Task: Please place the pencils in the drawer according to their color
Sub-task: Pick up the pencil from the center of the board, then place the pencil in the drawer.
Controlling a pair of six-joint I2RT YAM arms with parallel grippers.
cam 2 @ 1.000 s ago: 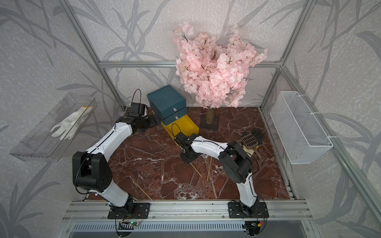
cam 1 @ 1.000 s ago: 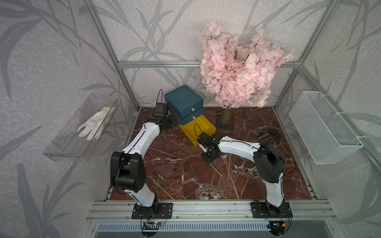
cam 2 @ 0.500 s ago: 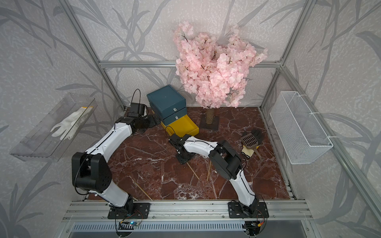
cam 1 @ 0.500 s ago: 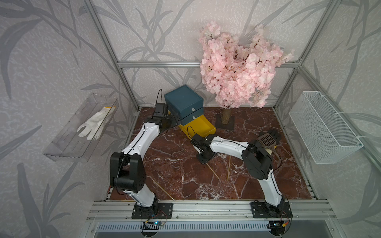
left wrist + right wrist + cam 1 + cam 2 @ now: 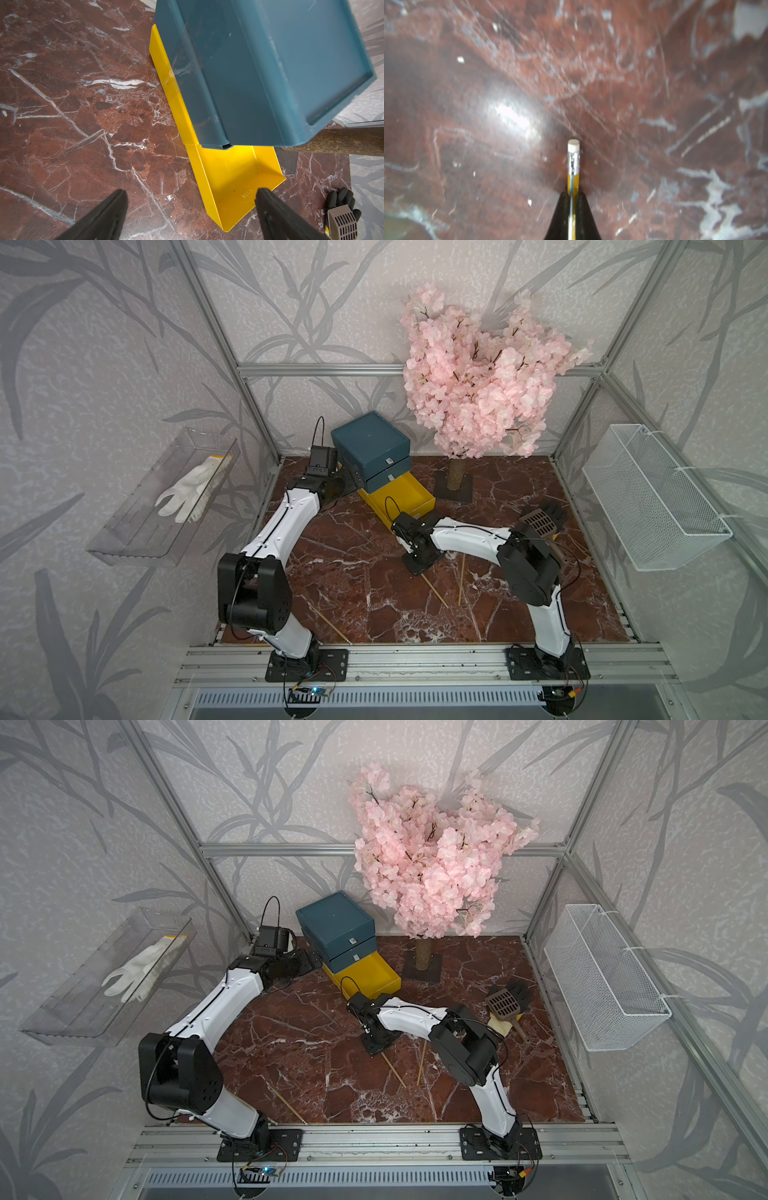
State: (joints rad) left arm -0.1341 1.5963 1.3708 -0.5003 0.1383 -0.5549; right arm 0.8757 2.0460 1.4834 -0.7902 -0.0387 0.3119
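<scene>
Three yellow-tan pencils [image 5: 461, 578] lie on the marble floor [image 5: 353, 564] in both top views. One slants from under the right gripper [image 5: 417, 566] toward the lower right. A second, just beside it, stands almost vertical in the frame. The third lies well apart at the lower left, slanting down to the front rail [image 5: 415, 659]. They are too thin there to tell which end carries the eraser.

Only the right wrist view shows the grip. The jaws are pinched tight on a yellow pencil [image 5: 573, 166] whose long axis runs in line with the fingers. Its metal band and pale eraser stick out past the fingertips, low over the blurred floor. From above, the black gripper body hides this hold, so I cannot tell for certain that the slanting pencil is the one held.

The chest [image 5: 370, 448] sits at upper centre by the back wall with both teal drawers closed. Its yellow drawer [image 5: 405, 499], the lowest, is pulled out toward the lower right, close to the right gripper.

The left wrist view looks most closely into that drawer; its rear part is hidden under the casing. The same view shows the left gripper [image 5: 191, 190] with jaws spread wide and holding nothing. One finger is over the floor and the other over the drawer's front corner. In the top views this gripper sits beside the chest's left side, largely hidden by its own wrist.
</scene>
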